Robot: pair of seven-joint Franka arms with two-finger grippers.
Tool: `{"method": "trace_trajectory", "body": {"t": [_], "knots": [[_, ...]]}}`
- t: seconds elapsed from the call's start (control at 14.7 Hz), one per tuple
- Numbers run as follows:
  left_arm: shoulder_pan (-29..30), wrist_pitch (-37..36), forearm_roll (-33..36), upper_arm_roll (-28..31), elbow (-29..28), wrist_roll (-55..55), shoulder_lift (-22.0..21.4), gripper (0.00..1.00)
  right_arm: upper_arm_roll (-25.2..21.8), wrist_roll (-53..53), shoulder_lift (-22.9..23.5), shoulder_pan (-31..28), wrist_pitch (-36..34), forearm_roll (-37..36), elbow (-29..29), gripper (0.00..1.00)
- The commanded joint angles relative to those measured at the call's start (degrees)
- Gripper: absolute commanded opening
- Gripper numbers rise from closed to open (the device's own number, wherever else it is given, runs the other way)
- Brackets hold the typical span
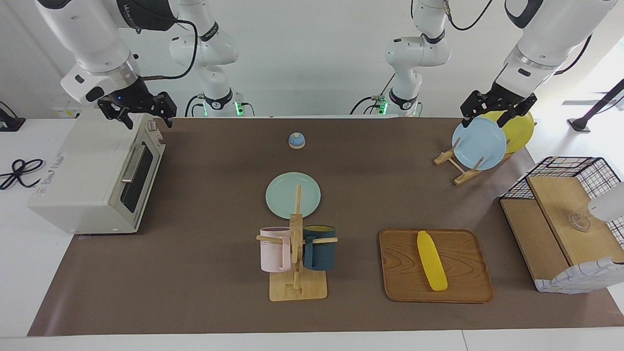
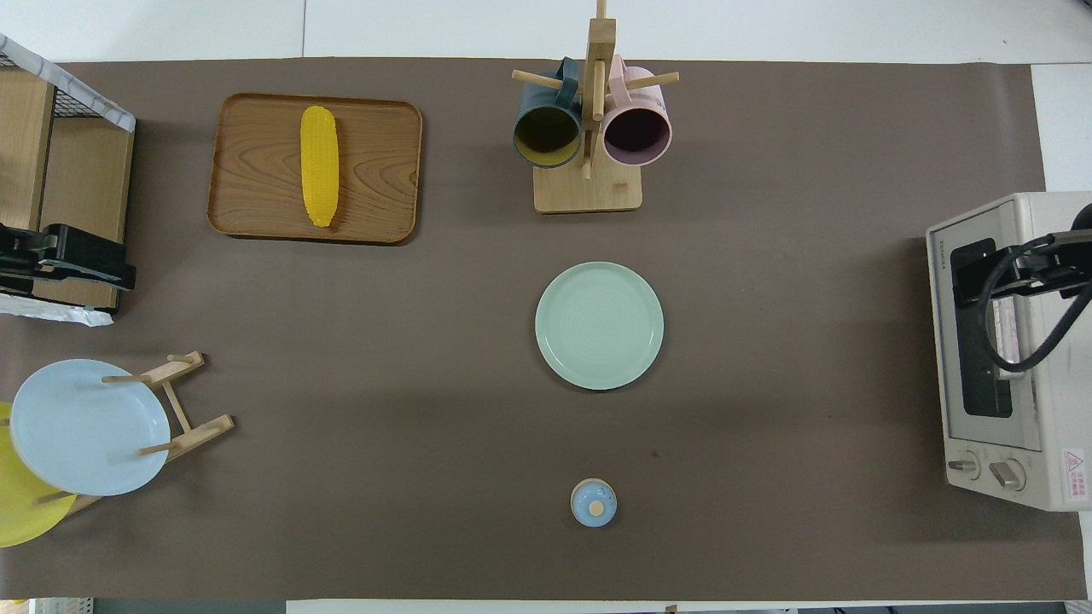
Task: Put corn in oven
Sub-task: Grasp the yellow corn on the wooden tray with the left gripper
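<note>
The corn, a bright yellow cob, lies flat on a wooden tray, toward the left arm's end of the table and farther from the robots than the plate rack. The cream-white oven stands at the right arm's end, its dark glass door closed and facing the middle of the table. My right gripper hangs open over the oven's top, holding nothing. My left gripper hangs open and empty near the plate rack, well away from the corn.
A wooden mug rack holds a pink and a dark blue mug mid-table, with a pale green plate nearer the robots. A small blue knobbed lid, a rack with blue and yellow plates, and a wooden box with a wire basket also stand here.
</note>
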Motion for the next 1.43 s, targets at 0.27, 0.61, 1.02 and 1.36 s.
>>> {"method": "trace_trajectory", "body": {"t": [0.27,0.61,1.02,1.36], "knots": [[0.27,1.12,0.88,-0.16,-1.37,-0.56,-0.89,1.00,0.11,0.54,-2.13,-0.29,1.81,1.23,-3.65,0.82],[-0.35,9.55,0.61,-0.25,-4.01,-1.36,0.33,1.00,-0.16,0.37,-9.15,-4.58,16.97,1.32,-21.10,0.00],[-3.51,15.63,-2.20,-0.25,7.90,-0.83,22.61,1.00,-0.33,0.89,-11.01,-6.53,29.91,0.36,-30.80,0.00],[-2.99,21.94,-2.20,-3.05,23.48,0.75,41.79,1.00,-0.33,0.80,-8.56,-9.52,33.45,-0.87,-31.52,0.00]]}}
